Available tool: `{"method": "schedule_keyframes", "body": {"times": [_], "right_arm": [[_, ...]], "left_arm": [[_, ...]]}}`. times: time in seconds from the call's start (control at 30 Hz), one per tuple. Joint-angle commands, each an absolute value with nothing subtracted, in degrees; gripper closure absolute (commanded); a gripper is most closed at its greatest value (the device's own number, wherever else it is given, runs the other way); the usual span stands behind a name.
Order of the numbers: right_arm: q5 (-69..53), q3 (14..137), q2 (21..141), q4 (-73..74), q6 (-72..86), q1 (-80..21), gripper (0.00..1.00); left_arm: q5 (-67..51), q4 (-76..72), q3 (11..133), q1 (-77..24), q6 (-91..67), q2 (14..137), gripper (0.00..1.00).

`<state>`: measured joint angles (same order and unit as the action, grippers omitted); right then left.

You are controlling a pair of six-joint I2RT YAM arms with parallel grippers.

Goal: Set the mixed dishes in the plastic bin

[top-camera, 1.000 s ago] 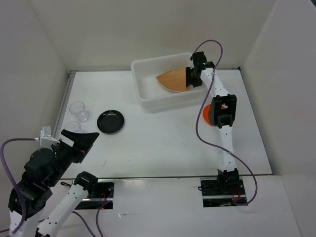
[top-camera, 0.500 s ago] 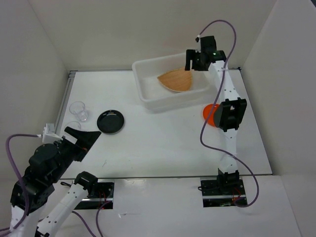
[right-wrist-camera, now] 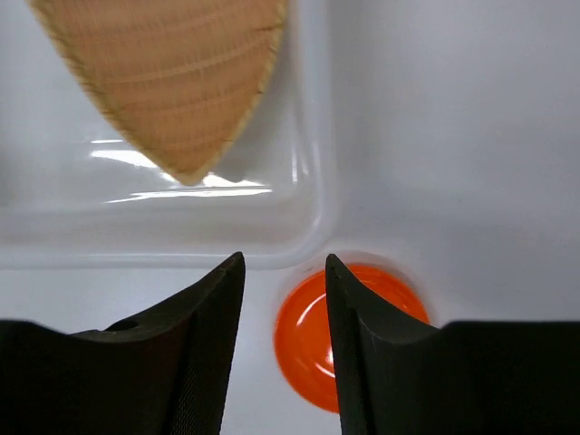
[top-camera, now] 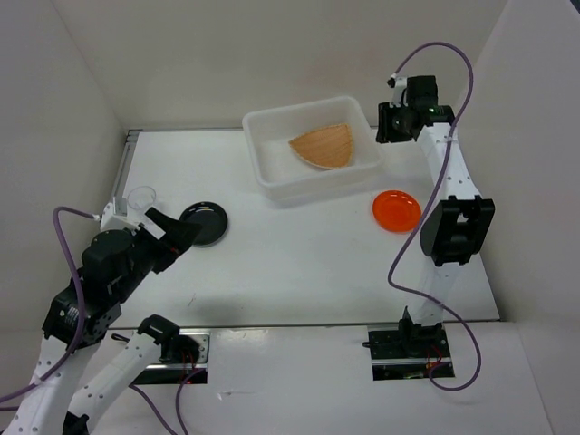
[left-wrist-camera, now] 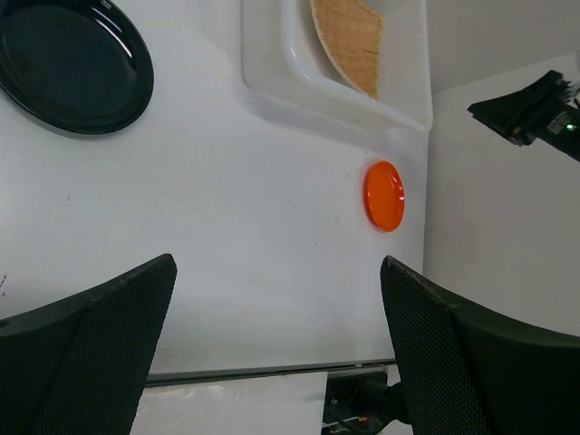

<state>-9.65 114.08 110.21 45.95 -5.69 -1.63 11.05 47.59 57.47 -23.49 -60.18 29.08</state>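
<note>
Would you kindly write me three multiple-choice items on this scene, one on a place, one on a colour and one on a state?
1. Where is the woven tray?
A. inside the bin
B. held up in the air
C. nowhere in view

2. What colour is the plate to the right of the bin?
A. blue
B. green
C. orange

3. How are the left fingers?
A. shut tight
B. open and empty
C. out of view

Answers: 1 A, the tray lies on the bin's floor; 2 C, it shows bright orange in every view; 3 B, the left wrist view shows them wide apart with nothing between.
</note>
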Motion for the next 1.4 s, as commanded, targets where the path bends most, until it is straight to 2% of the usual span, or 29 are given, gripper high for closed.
{"method": "schedule_keyframes", "body": {"times": [0.0,0.13,0.17,0.2,0.43,0.63,0.87,0.93,1.17,1.27,1.37], "right_arm": [[-11.43,117.68,113.11,43.42,-9.13,0.44,0.53],[-12.03,119.88,116.36,44.11,-10.55,0.44,0.48],[-12.04,118.84,117.06,44.12,-11.33,0.44,0.40],[-12.04,118.13,117.07,44.64,-11.86,0.44,0.38],[-10.72,113.91,118.21,44.12,-12.39,0.44,0.38],[-10.72,107.42,118.21,43.59,-12.39,0.44,0.42],[-13.96,102.31,115.23,44.90,-12.39,0.44,0.72],[-14.93,100.20,113.39,45.52,-12.39,-0.18,0.76],[-17.84,94.75,107.59,46.23,-10.63,-3.34,0.76],[-17.84,94.22,106.27,46.76,-9.40,-3.34,0.67],[-17.84,93.61,104.33,46.76,-7.92,-3.34,0.66]], "left_arm": [[10.11,44.47,57.83,-23.20,-57.66,28.13,0.00],[10.11,44.47,57.30,-23.20,-57.66,28.12,0.00],[10.11,44.47,57.30,-23.20,-58.27,27.43,0.00],[10.11,44.99,57.30,-23.20,-58.27,26.90,0.00],[10.63,48.60,56.16,-23.20,-63.01,21.45,0.00],[10.63,50.10,55.63,-23.20,-64.77,19.42,0.00],[10.63,48.96,55.63,-23.20,-64.78,19.95,0.00],[10.63,48.43,55.63,-23.20,-64.78,19.95,0.00],[10.11,47.29,55.11,-23.20,-64.25,21.01,0.00],[10.11,47.29,55.11,-23.20,-63.72,21.53,0.00],[10.11,47.29,55.11,-23.20,-63.72,21.53,0.00]]}}
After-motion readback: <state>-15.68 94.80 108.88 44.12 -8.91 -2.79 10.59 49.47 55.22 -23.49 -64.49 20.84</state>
